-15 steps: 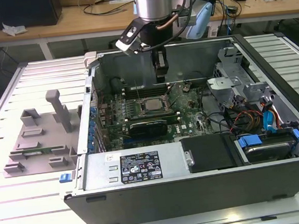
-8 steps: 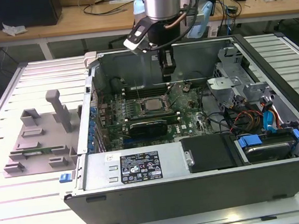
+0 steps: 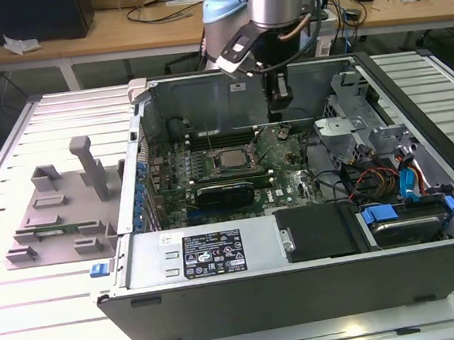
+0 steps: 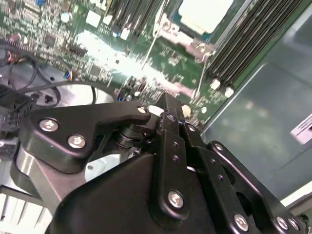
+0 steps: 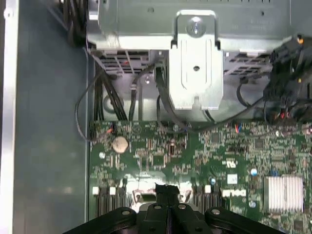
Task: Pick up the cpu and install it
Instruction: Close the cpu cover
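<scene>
Cpu (image 3: 228, 159) lies in the socket (image 3: 205, 170) — tool (image 3: 279, 116) hovers nearby, fingers (image 5: 162, 194) together.

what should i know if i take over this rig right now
Gripper: shut, holding nothing, above the motherboard inside the open case.
Cpu: lying in the socket, apart from the gripper, which is to the exterior view's right of it.
Done: pick-up and placement, as far as it shows.
Left: cannot tell whether the socket frame is latched.
</scene>
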`<state>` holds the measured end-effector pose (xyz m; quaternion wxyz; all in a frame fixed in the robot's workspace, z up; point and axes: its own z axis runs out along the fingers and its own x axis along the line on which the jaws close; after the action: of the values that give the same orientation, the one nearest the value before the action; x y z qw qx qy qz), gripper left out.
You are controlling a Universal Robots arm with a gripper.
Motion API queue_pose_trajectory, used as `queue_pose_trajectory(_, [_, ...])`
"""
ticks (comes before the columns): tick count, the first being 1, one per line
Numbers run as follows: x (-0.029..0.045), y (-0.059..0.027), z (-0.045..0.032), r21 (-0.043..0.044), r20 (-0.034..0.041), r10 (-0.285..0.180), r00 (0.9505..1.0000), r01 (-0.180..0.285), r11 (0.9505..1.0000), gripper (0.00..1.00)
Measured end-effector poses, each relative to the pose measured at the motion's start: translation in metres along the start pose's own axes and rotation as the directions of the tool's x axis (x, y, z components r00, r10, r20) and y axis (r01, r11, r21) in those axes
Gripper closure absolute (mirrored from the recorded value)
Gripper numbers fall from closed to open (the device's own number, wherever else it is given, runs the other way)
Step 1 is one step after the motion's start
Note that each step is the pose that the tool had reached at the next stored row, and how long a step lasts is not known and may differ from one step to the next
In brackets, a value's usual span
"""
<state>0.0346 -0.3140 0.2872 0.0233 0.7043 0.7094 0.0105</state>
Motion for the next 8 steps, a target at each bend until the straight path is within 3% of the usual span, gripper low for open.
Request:
queue_pose_trajectory(2, [0.0000,0.0049,0.0003,-0.0001,-0.0001,0.000,1.0000,0.000,1.0000,0.89])
queue_pose_trajectory(8, [-0.0001,0.0063,0.0020,0.0011,0.0001,0.000,1.0000,0.000,1.0000,0.89])
